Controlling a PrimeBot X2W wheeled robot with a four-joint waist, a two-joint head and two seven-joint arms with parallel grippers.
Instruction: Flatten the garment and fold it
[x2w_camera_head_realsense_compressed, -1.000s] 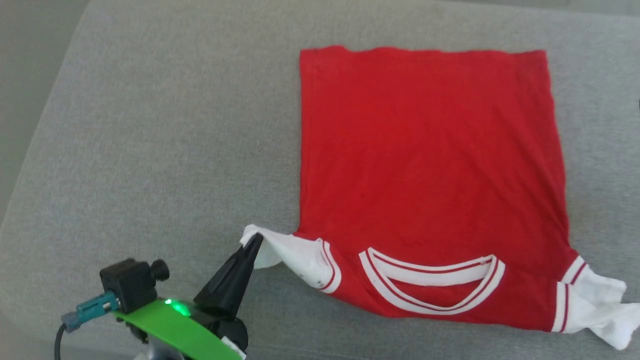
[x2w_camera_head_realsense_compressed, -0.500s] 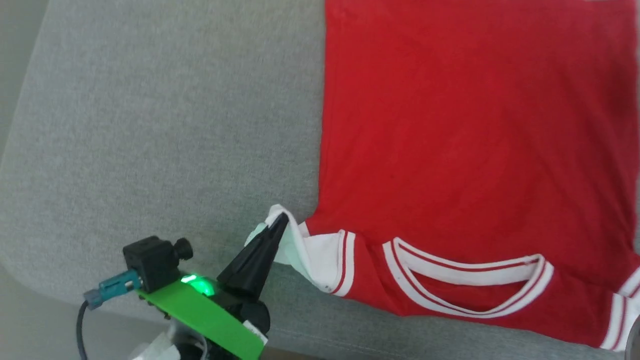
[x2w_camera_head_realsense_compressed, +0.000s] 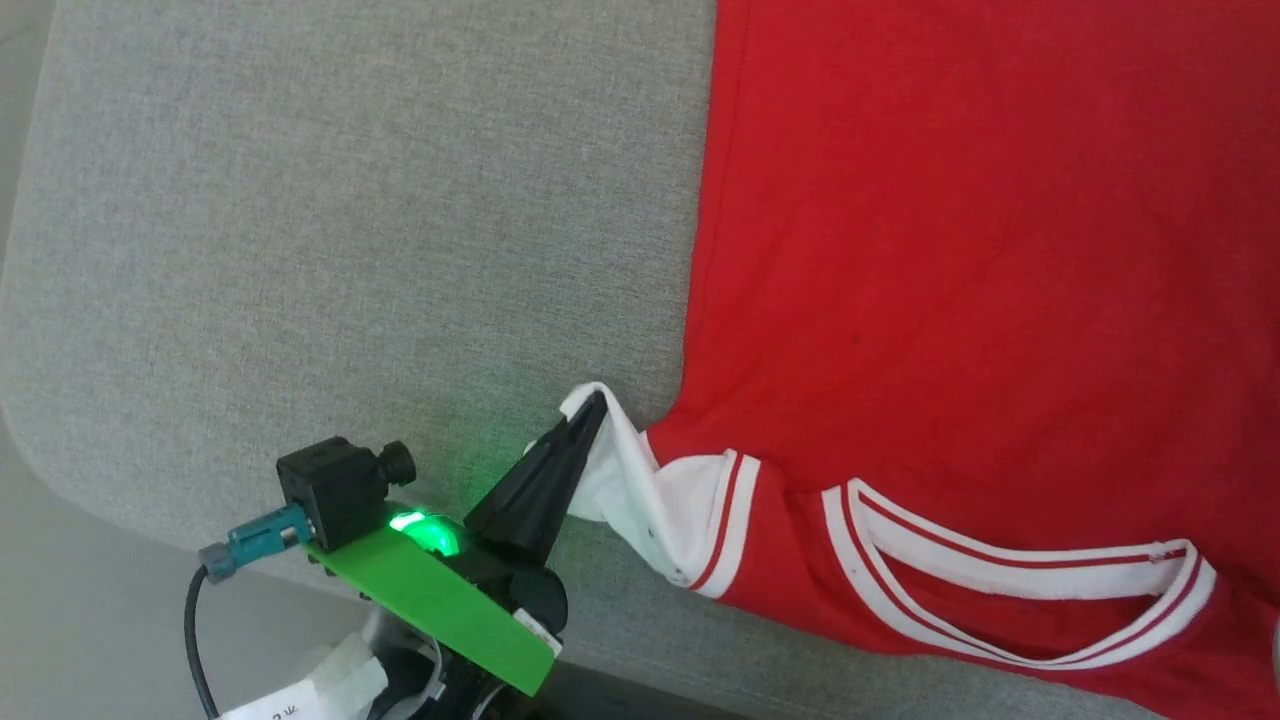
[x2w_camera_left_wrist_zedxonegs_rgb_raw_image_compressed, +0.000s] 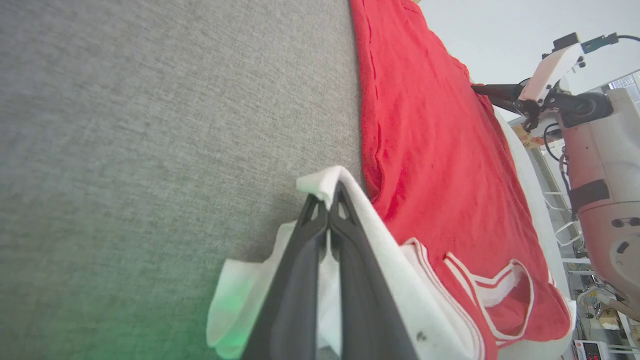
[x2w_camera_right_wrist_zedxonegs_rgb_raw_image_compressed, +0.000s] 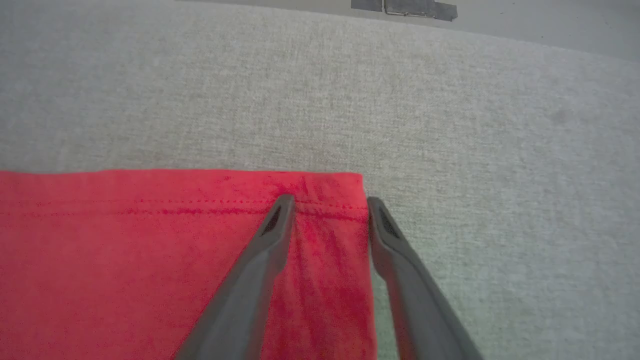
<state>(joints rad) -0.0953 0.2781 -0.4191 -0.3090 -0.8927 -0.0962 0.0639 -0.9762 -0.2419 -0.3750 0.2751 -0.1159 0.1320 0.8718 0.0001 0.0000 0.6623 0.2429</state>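
Red jersey (x2w_camera_head_realsense_compressed: 950, 250) lay flat: left claw (x2w_camera_head_realsense_compressed: 597, 402) pinched its sleeve (x2w_camera_head_realsense_compressed: 625, 480); right claw (x2w_camera_right_wrist_zedxonegs_rgb_raw_image_compressed: 327, 202), spread astride the hem (x2w_camera_right_wrist_zedxonegs_rgb_raw_image_compressed: 200, 205), likely needed to close next.

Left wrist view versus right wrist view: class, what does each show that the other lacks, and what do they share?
Left wrist view: the left end effector shut on the white sleeve, and the striped collar. Right wrist view: the right end effector open over the hem corner. Shared: the red garment lying on the grey cushion.

Bare grey cushion (x2w_camera_head_realsense_compressed: 350, 250) left of the garment (x2w_camera_head_realsense_compressed: 950, 250), left hand (x2w_camera_head_realsense_compressed: 597, 402) low at its near edge
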